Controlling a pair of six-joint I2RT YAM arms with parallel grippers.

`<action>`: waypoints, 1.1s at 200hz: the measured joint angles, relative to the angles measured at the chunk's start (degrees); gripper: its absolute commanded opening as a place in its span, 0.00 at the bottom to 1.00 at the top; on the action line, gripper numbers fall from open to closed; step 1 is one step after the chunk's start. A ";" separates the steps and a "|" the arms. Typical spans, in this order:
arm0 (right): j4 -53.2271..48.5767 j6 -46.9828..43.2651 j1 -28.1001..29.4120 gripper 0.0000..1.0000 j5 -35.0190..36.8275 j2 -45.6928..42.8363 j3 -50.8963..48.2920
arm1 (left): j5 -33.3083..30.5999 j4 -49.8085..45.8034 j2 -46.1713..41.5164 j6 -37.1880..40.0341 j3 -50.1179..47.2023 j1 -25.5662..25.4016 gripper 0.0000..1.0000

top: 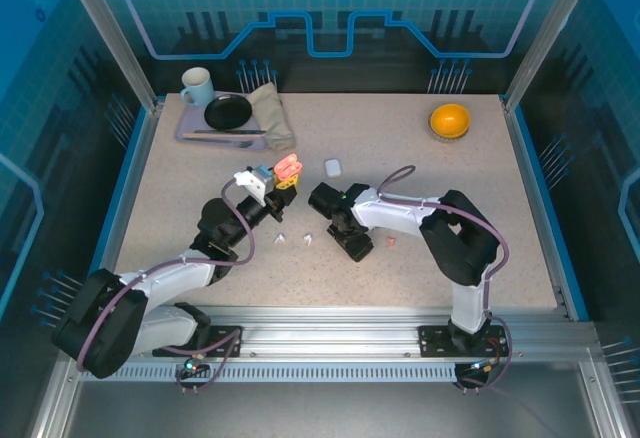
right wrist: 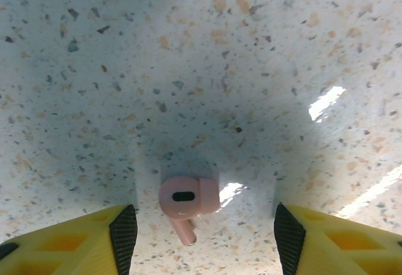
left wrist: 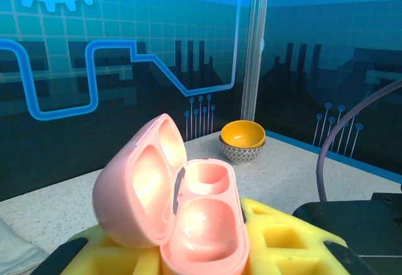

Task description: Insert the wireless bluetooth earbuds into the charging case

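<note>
My left gripper is shut on the pink charging case and holds it above the table. In the left wrist view the charging case stands open between the yellow fingers, lid swung left, both wells empty. The right gripper hovers open just over the tabletop, with a salmon-pink earbud lying between its fingertips, untouched. In the top view the right gripper points down at mid-table, and a pink earbud lies just right of it. Two white earbuds lie to its left.
A small white case sits beyond the grippers. An orange bowl stands at the back right. At the back left a tray carries a mug, a black plate and a folded cloth.
</note>
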 measured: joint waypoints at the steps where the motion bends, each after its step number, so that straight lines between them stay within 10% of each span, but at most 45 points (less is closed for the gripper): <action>1: 0.02 0.07 0.00 0.62 0.00 0.00 0.00 | 0.00 0.00 0.00 0.00 0.00 0.00 0.00; 220: 3.52 -0.72 -2.75 0.48 -2.32 -1.51 -3.32 | 1.01 -0.24 0.00 0.00 0.00 0.00 0.00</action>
